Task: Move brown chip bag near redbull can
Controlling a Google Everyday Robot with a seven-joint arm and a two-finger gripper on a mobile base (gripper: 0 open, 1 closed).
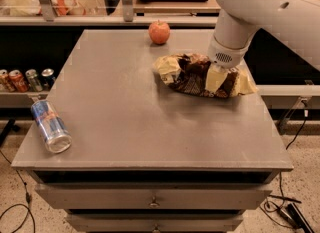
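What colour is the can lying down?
The can is blue and silver, camera view. The gripper is at the bag.
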